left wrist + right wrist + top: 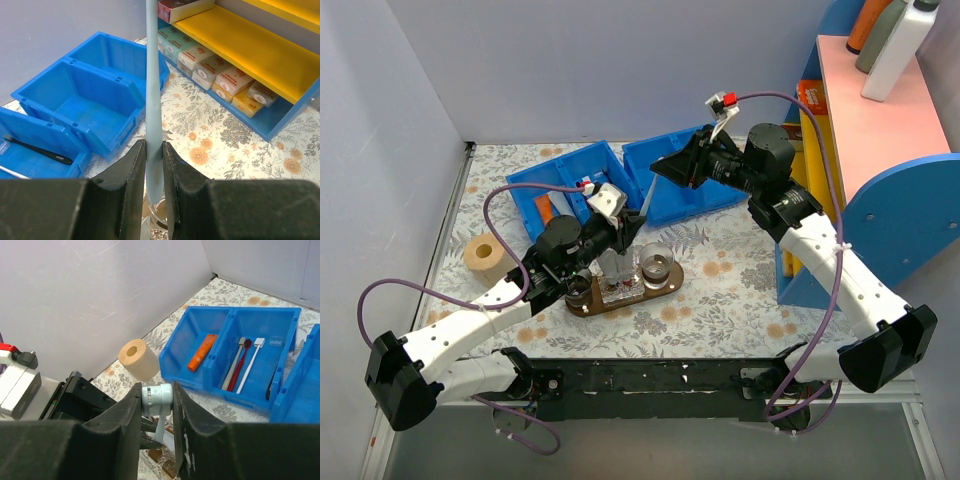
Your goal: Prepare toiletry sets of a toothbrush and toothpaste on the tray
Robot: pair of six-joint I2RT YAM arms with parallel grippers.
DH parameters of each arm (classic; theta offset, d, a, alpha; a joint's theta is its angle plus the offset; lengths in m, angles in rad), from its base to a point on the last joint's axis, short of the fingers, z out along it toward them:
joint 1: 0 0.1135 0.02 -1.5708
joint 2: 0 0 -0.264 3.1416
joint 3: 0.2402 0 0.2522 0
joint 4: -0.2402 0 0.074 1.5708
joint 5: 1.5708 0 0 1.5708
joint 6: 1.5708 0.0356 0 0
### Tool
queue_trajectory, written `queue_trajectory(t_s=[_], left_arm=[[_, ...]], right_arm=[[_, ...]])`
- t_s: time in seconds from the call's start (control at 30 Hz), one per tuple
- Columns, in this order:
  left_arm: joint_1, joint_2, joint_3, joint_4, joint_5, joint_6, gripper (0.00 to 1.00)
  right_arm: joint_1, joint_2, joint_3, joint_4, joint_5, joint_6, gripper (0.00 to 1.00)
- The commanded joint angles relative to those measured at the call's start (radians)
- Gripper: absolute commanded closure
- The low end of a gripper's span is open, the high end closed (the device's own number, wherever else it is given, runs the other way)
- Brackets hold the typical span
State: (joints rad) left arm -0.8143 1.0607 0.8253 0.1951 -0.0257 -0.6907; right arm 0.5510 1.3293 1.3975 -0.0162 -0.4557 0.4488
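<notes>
Toothbrush (152, 100), pale blue, upright at centre frame. Left pincer (153, 165) pinches its lower shaft; right pincer (157, 395) grips its upper end. It stands over the tray (677, 281), which lies at centre of the surface (730, 300). Blue bins (560, 180) sit above the tray, in the upper middle of the top view.

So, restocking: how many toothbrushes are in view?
5: a pale-blue toothbrush in the left end effector; grey, red and white ones together in a blue bin; a dark one at its right wall. More may be hidden.

toothbrush (152, 100): upper end cut off by top edge | tray (672, 282): partly hidden by left arm (490, 312)
</notes>
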Motion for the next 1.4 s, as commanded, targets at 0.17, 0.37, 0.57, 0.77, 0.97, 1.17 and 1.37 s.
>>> queue_trajectory(t_s=[0.17,0.37,0.57,0.77,0.97,1.17,1.37], left_arm=[[-0.006,-0.015,-0.015,0.020,-0.042,0.019,0.95],[-0.006,-0.042,-0.011,0.018,-0.036,0.002,0.44],[-0.006,-0.073,0.009,0.004,-0.031,-0.055,0.08],[0.021,-0.090,0.081,-0.063,-0.008,-0.193,0.02],[0.219,-0.018,0.129,-0.132,0.147,-0.375,0.02],[0.428,0.045,0.161,-0.184,0.141,-0.423,0.02],[0.468,0.048,0.141,-0.174,0.072,-0.380,0.02]], right_arm=[[0.004,-0.042,-0.029,0.090,0.005,0.004,0.99],[0.004,-0.107,-0.025,0.105,0.067,-0.047,0.99],[0.004,-0.192,-0.031,0.058,0.146,-0.174,0.99],[0.009,-0.332,-0.170,0.059,0.215,-0.275,0.99],[0.030,-0.455,-0.305,0.085,0.221,-0.320,0.99],[0.064,-0.541,-0.440,0.174,0.190,-0.300,0.99],[0.164,-0.544,-0.519,0.267,0.212,-0.297,0.99]])
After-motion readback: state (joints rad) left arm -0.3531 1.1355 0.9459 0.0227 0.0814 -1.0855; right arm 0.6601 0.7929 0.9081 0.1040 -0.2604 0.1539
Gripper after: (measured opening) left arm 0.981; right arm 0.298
